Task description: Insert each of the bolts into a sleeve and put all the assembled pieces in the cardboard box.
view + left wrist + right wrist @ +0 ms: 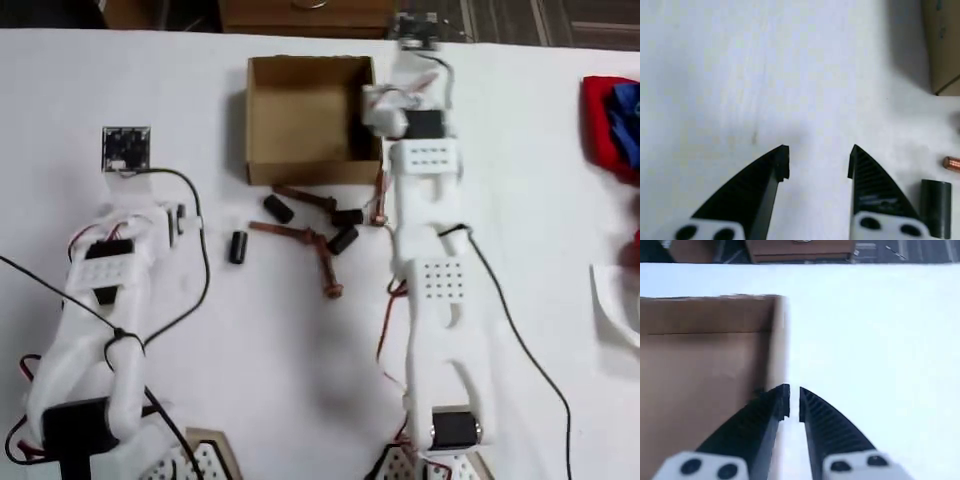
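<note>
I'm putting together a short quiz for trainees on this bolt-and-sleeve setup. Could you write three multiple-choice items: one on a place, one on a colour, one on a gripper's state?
1. Where do the bolts lie?
A on the table beside the box
B inside the box
C in a gripper

2. What colour are the sleeves?
A white
B black
C red

3. How is the left gripper?
A shut on a bolt
B shut on a sleeve
C open and empty

Key:
1 A, they are scattered just outside the box.
2 B, they are dark cylinders.
3 C, bare table shows between its fingertips.
</note>
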You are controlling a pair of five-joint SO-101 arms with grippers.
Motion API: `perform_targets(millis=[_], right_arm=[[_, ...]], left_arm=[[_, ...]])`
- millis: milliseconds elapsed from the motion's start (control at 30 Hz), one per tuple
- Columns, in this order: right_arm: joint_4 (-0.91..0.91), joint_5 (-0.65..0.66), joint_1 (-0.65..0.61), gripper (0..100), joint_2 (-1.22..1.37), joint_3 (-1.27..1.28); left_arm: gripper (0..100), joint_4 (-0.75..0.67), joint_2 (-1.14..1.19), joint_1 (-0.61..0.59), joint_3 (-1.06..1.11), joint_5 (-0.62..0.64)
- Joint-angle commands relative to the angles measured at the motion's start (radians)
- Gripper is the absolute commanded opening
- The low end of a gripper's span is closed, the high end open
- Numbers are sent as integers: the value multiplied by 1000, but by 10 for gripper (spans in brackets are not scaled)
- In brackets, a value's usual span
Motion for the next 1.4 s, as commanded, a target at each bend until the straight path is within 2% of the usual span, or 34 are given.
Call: perform_targets(millis=[0,233,533,733,800,967,1133,1233,1300,1367], right_arm=[[42,11,54,21,-64,3],[124,11,8,21,-1,23],[61,11,-76,21,28,29],[62,15,-62,23,16,17],[82,75,-50,23,-2,-15],[251,258,-22,24,-104,-63],[493,276,-50,29,-248,-60],[618,279,-93,95,-291,-54],[615,284,-101,119,-306,-23],[616,356,-111,104,-331,21]], left_arm=[[211,-21,-3,-8,-4,8],[211,-21,-3,-8,-4,8],[211,-21,-3,-8,-4,8],[211,-21,-3,-8,-4,8],[211,-21,-3,-8,-4,8],[211,-21,-3,-8,-5,8],[211,-34,-3,-8,-5,8],[211,-46,-3,-8,-4,8],[211,-48,-3,-8,-4,8],[211,-48,-3,-8,-4,8]])
